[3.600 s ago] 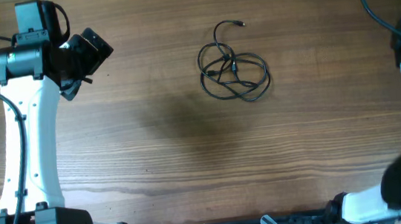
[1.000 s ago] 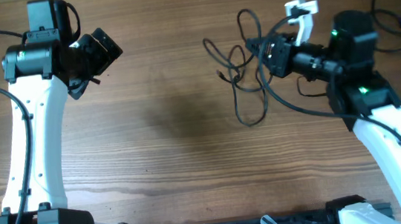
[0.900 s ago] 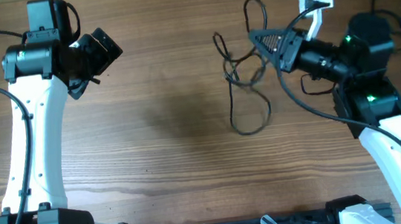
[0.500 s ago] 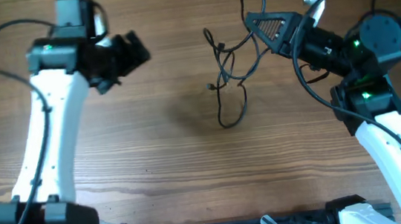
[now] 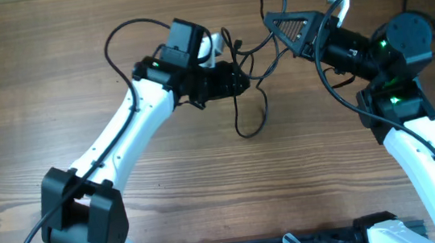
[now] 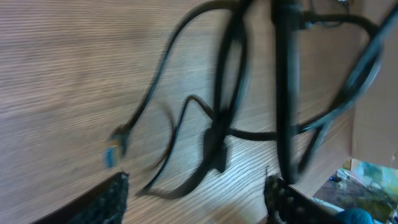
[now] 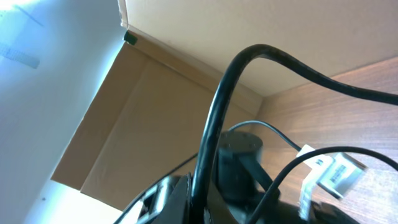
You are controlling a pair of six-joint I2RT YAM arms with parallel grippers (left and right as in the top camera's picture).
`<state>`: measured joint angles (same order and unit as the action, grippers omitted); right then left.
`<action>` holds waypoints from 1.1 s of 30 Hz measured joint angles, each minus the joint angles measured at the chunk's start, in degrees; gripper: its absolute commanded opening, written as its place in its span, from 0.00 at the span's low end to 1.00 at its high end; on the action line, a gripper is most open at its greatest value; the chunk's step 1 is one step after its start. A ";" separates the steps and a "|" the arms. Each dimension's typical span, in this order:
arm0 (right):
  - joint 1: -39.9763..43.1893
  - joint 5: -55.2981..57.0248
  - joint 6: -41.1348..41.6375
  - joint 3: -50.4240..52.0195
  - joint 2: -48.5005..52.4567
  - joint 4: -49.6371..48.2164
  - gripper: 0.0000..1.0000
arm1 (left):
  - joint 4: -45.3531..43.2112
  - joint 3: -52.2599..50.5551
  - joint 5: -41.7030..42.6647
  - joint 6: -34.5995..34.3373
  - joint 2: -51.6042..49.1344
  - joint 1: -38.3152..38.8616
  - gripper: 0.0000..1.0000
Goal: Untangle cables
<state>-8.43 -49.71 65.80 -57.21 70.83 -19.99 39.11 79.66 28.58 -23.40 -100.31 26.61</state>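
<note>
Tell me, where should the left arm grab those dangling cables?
Probably a single strand of the cables, just above the bottom loop. Come from the left: the strands hang from the right arm's jaws up top, so one can be pinched sideways and drawn away from the tangle.

Left jaws apart; right jaws clamped shut.

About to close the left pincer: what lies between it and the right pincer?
In the overhead view, only thin strands of the cables cross that gap, running from the right pincer toward the left pincer.
</note>
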 measured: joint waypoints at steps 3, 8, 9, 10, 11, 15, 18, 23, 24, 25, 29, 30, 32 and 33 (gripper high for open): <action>0.00 -0.17 0.00 0.00 0.00 0.00 0.04 | -2.78 -1.99 -0.13 -0.28 0.00 1.25 0.53; 0.00 -0.24 0.00 0.00 0.00 0.15 0.04 | -3.58 -2.49 -1.07 -1.22 -4.00 1.25 0.22; 0.00 -0.26 -0.02 0.00 0.00 0.20 0.04 | -4.13 -2.67 -1.20 -1.20 -4.26 1.25 0.17; 0.00 -0.26 0.00 0.00 0.00 0.22 0.04 | -5.09 -2.69 -1.27 -1.14 -4.31 1.25 0.06; 0.00 -0.28 0.00 0.00 0.00 0.22 0.04 | -6.54 -2.69 -1.27 -1.03 -4.31 1.25 0.04; 0.15 -0.42 -0.24 0.00 0.00 0.44 0.04 | -6.47 -2.69 -2.86 -0.87 -4.31 1.03 0.04; 2.51 0.04 -2.08 -0.07 0.02 3.65 0.04 | -3.28 -2.89 -5.49 0.70 -1.90 -0.35 0.04; 8.00 8.04 -10.36 -0.48 0.31 20.94 0.04 | 4.52 -2.99 -14.01 5.14 14.69 -2.10 0.04; 8.70 10.75 -12.41 -0.57 0.37 24.06 0.04 | 4.87 -2.99 -14.75 5.38 17.92 -3.04 0.04; 8.94 12.63 -13.77 -0.59 0.44 26.69 0.04 | 5.14 -2.99 -15.26 5.49 19.87 -3.98 0.04; 9.07 16.63 -19.52 -0.59 2.36 33.77 0.04 | 5.25 -2.99 -16.68 5.09 28.61 -9.81 0.04; 9.09 16.83 -20.55 -0.70 3.15 35.45 0.04 | 5.16 -2.99 -16.85 4.61 29.16 -10.49 0.04; 9.07 17.20 -22.99 -0.68 5.53 39.67 0.04 | 5.03 -2.99 -18.80 1.99 29.27 -12.07 0.04; 9.07 17.40 -24.96 -0.68 6.80 41.64 0.04 | 5.03 -2.99 -20.55 0.70 29.00 -12.55 0.04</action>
<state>0.64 -32.32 40.84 -57.89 77.62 21.65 44.14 76.66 8.03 -22.70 -71.31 14.06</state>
